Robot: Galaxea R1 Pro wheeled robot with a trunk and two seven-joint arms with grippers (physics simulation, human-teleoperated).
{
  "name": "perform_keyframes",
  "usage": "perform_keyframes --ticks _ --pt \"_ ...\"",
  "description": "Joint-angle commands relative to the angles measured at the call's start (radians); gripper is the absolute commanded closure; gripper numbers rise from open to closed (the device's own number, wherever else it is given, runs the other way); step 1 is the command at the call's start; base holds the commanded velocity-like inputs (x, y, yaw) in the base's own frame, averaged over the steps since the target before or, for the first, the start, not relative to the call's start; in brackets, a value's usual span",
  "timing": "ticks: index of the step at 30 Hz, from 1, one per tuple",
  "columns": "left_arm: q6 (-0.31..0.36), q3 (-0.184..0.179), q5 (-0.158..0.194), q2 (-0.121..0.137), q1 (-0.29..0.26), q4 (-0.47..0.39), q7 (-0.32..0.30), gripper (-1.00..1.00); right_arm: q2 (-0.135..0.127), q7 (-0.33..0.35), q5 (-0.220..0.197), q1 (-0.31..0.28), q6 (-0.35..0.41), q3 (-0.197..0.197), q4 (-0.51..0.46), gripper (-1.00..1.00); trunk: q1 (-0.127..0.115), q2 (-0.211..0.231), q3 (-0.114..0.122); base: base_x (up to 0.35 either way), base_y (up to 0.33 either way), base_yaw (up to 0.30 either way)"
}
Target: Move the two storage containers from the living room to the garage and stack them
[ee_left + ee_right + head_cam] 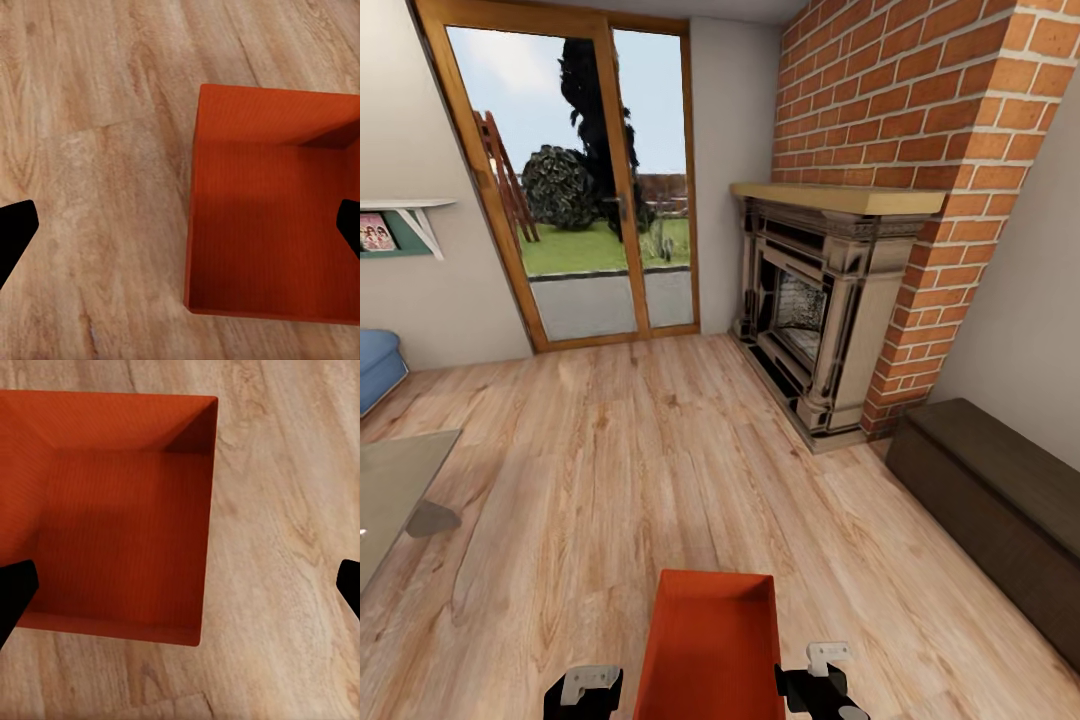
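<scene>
At bottom centre, we see the storage container [710, 645] running lengthwise away between left gripper [582, 690] and right gripper [822, 680]; both jaws gape wide, holding nothing.

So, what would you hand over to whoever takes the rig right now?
Left hand: open, straddling the left wall of the storage container. Right hand: open, straddling its right wall. Neither looks closed on it.
The container sits open-top and empty on the wood-plank floor of the living room, in front of the robot, with the fireplace ahead to the right.
Done: nothing delivered yet.
Left: grip this container, carry it to the garage, fetch the second, stack them.
</scene>
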Motion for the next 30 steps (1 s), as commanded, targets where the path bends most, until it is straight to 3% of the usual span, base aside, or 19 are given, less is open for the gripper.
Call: perform_keyframes --ticks 1,30 --pt "-0.003 0.003 0.001 0.000 -0.001 0.001 -0.002 -1.00 0.000 -0.002 0.001 -0.001 -0.003 0.002 0.001 -1.00 0.000 -0.001 -0.001 0.000 0.006 0.000" --pt "-0.003 0.003 0.001 0.000 -0.001 0.001 -0.002 -1.00 0.000 -0.002 0.001 0.000 -0.003 0.002 0.001 -1.00 0.000 -0.001 -0.002 0.021 0.000 0.026"
